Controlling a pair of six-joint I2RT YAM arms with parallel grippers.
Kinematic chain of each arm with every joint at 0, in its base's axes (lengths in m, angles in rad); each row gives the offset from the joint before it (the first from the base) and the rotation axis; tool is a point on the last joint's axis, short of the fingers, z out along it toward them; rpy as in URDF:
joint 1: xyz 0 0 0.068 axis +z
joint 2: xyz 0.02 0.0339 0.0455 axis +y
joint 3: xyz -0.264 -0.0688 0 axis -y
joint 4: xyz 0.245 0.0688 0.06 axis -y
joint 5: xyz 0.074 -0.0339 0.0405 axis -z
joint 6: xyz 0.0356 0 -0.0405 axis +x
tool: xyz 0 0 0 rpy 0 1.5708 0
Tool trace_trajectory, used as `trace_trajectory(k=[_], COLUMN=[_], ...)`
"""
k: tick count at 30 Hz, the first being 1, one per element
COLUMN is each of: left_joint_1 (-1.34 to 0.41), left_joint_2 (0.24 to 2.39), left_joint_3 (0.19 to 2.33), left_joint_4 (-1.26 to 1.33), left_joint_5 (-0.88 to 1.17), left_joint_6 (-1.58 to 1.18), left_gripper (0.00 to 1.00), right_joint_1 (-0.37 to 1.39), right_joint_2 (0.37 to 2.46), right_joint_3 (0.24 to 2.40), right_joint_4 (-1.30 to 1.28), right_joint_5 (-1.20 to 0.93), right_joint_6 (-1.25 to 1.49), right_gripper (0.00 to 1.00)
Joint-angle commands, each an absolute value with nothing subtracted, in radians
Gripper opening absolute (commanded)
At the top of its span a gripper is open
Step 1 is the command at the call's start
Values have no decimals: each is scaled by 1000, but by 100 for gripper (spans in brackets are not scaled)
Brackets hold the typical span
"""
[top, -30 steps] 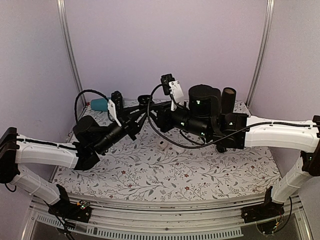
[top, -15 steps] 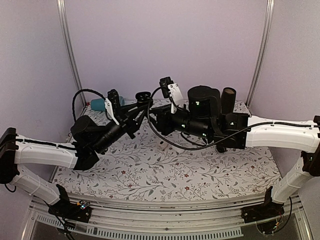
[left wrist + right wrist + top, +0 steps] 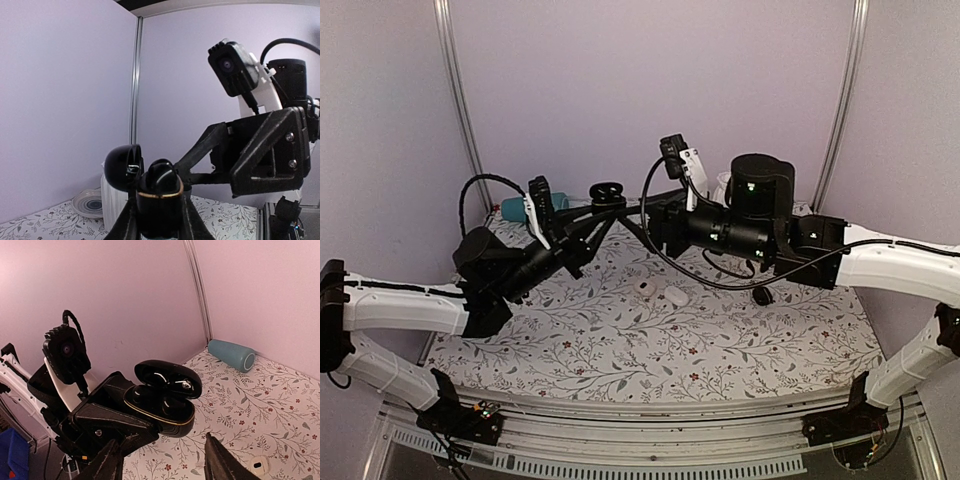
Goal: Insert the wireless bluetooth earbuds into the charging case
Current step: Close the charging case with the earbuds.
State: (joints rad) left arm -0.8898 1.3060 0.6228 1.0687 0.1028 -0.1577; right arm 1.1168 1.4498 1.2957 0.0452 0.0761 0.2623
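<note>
Your left jaws are clamped on the base of the charging case [image 3: 159, 200], one finger on each flank. They hold it in the air over the far-left part of the worktop [image 3: 620, 350]. Your right jaws stand apart with nothing between them, just beside the case.

Only the right wrist view looks into the case. The lid is hinged up, a thin gold line runs round the base's rim, and two glossy black rounded forms, seemingly the earbuds [image 3: 169, 404], sit in its wells.

The left wrist view shows the smooth shell from outside, plus a ribbed white vase [image 3: 112, 200] and a ringed dish [image 3: 87, 202] by the far edge.

From above you get the flowered cloth, two white pebble-shaped cases [image 3: 645, 287] near its middle and a teal cylinder [image 3: 515, 208] at the far-left corner.
</note>
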Motion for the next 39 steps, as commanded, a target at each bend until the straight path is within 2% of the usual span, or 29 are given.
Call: trace_trajectory(k=[1, 6, 16, 28, 39], left_joint_1=[-854, -837, -820, -805, -789], left_joint_2=[1259, 1246, 1251, 1293, 1323], left_joint_3=[606, 609, 624, 648, 647], left_joint_4=[1060, 1010, 994, 1055, 1051], left_joint_5=[217, 310, 468, 587, 572], left_joint_6=[-186, -186, -225, -309, -355], left_gripper=[0, 0, 0, 0, 0], right_joint_1=[1081, 1011, 873, 862, 863], right_joint_2=[1397, 1358, 1381, 1524, 1532], right_joint_3=[1280, 1234, 1148, 1181, 1162], right_joint_4=[51, 106, 301, 535, 640], right_joint_5=[26, -92, -540, -894, -950], right_joint_6=[235, 287, 463, 636, 698], right_gripper=[63, 82, 97, 97, 91])
